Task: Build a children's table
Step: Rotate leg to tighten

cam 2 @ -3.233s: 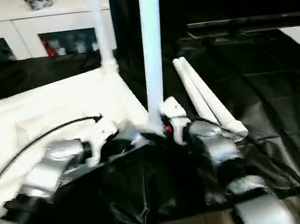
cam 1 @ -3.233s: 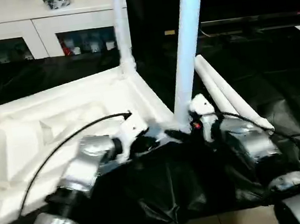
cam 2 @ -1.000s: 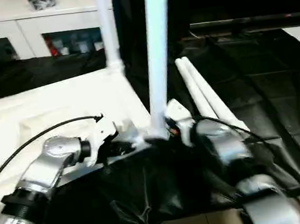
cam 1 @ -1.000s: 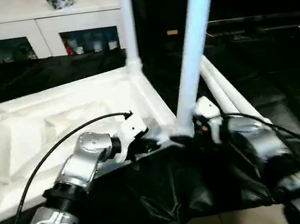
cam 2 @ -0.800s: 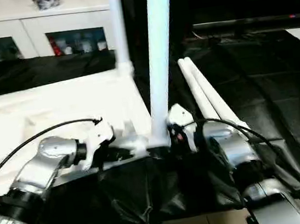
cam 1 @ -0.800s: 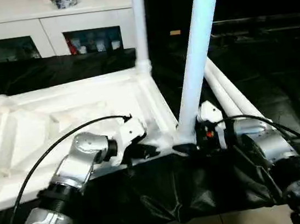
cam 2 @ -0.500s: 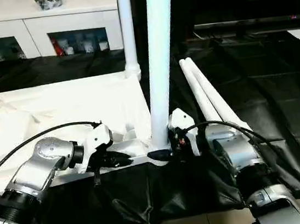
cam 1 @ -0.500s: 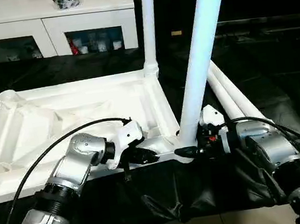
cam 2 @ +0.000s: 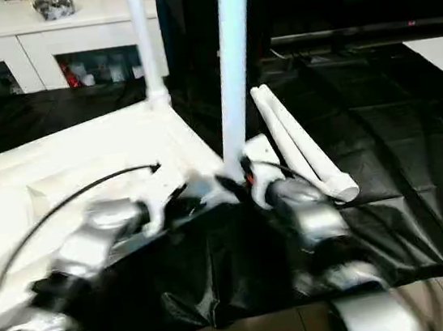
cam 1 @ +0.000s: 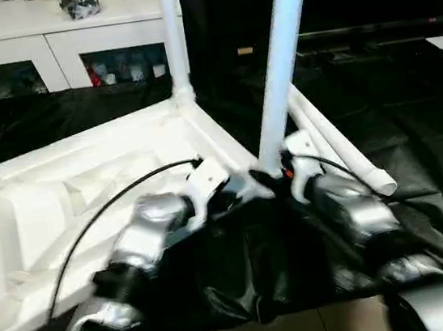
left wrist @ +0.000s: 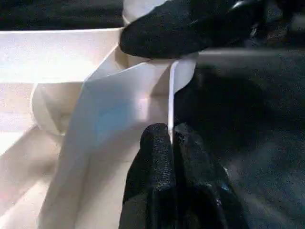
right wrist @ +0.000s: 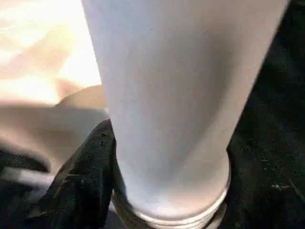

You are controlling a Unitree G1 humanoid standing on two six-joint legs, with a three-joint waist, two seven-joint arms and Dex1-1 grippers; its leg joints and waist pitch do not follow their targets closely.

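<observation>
The children's table top (cam 1: pixel 62 194) lies upside down, ribbed side up, on the black cover. One white leg (cam 1: pixel 175 41) stands in its far corner socket. A second leg (cam 1: pixel 282 68) stands in the near corner socket. My left gripper (left wrist: pixel 170 136) is shut on the thin rim of the table top beside that socket. My right gripper (cam 1: pixel 270 177) is closed around the base of the near leg (right wrist: pixel 167 95), with a black finger (right wrist: pixel 90 176) pressed against it. Two loose legs (cam 1: pixel 338 150) lie side by side to the right.
A white glass-door cabinet (cam 1: pixel 51 49) stands behind the big table. Wrinkled black cover (cam 1: pixel 410 108) spreads to the right of the loose legs and hangs over the near edge, above the tiled floor (cam 1: pixel 324 327). A black cable (cam 1: pixel 119 197) arcs over my left forearm.
The whole picture has shifted and tilted with the head. My right gripper's jaws have drawn in around the near leg's base. The left gripper stays shut on the rim.
</observation>
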